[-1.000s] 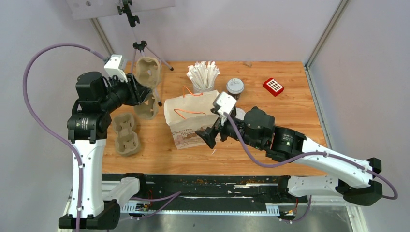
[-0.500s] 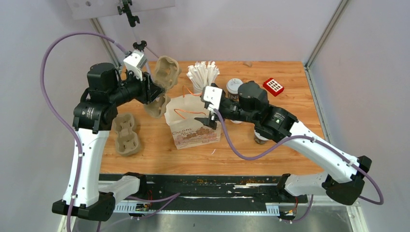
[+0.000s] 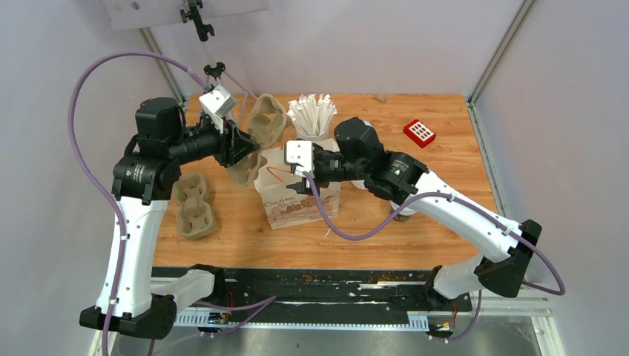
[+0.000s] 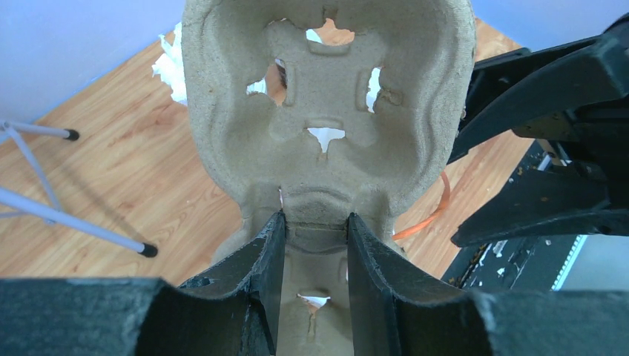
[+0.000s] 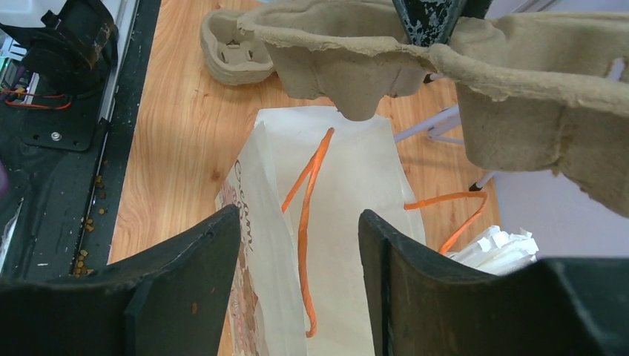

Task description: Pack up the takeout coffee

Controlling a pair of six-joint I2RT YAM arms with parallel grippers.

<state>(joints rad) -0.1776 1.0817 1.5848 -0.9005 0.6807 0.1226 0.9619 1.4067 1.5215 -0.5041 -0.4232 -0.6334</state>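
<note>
**Top view.** Left gripper (image 3: 245,146), left of centre: jaws clamped on a pulp carrier (image 3: 268,119), held clear of the worktop (image 3: 445,178). Right gripper (image 3: 293,182), centre, over a paper bag (image 3: 297,211). Coffee cup (image 3: 360,183): a sliver of white lid just right of the bag, under the right arm. I cannot make out the second cup.

**Left wrist view.** Jaws pinch the carrier's middle ridge, lower centre.

**Right wrist view.** Jaws apart above the bag's open mouth. Orange handles (image 5: 315,178) at centre, carrier across the top.
</note>
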